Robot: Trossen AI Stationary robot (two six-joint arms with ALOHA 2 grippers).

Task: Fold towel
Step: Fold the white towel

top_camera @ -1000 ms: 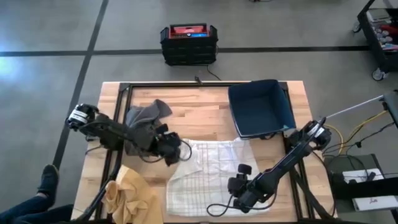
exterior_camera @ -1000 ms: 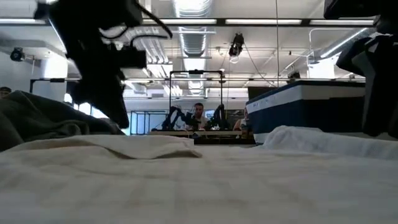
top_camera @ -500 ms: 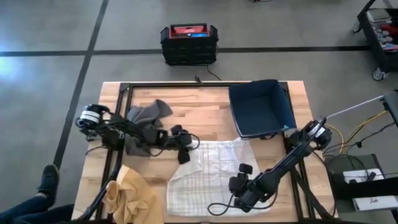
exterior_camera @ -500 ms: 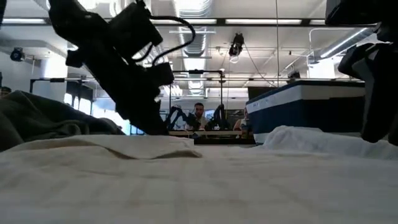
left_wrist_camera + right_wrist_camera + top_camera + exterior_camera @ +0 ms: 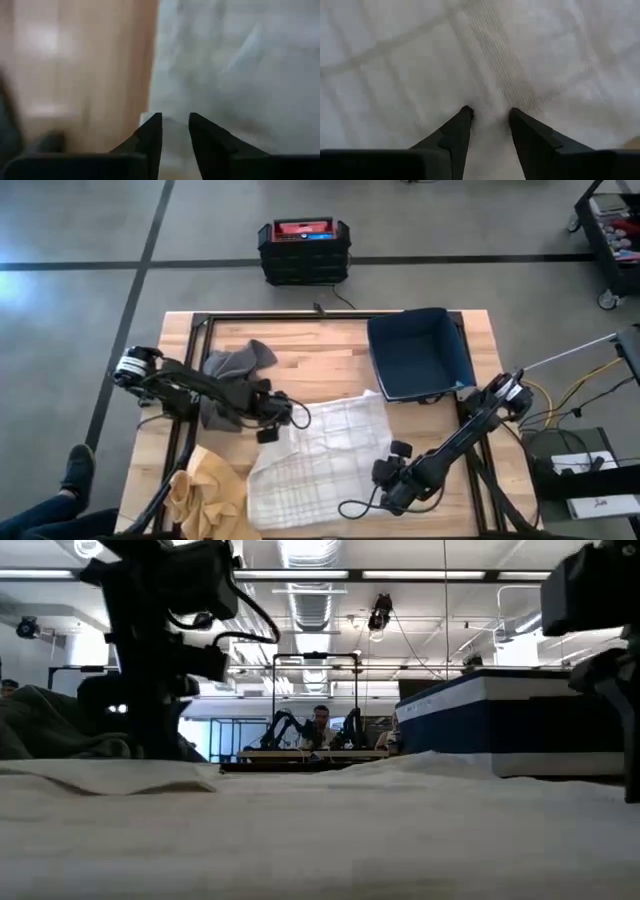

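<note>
1. Left gripper point(image 5: 268, 434) is sitting at the left edge of the white checked towel point(image 5: 320, 460), fingers pointing at the near side of the table; in the left wrist view its two fingertips point(image 5: 152, 131) are standing a narrow gap apart over the towel's edge, with towel cloth showing in the gap, cannot tell if it is pinched.
2. Right gripper point(image 5: 383, 471) is pressing down on the towel's right near part; in the right wrist view its fingers point(image 5: 457, 130) are spread apart with tips resting on the checked weave, nothing clamped.
3. Towel is lying spread flat but skewed on the wooden table point(image 5: 320, 350), centre to near side, its far right corner reaching just beside the blue bin point(image 5: 420, 355).
4. Blue bin is sitting at the far right of the table, open side up.
5. Grey cloth point(image 5: 235, 365) is lying crumpled at the far left, partly under the left arm.
6. Tan cloth point(image 5: 205, 490) is bunching at the near left corner, touching the towel's left edge.
7. Black and red crate point(image 5: 303, 248) is sitting on the floor beyond the table's far edge.
8. A shoe point(image 5: 75, 470) of a person is showing on the floor at the near left.
</note>
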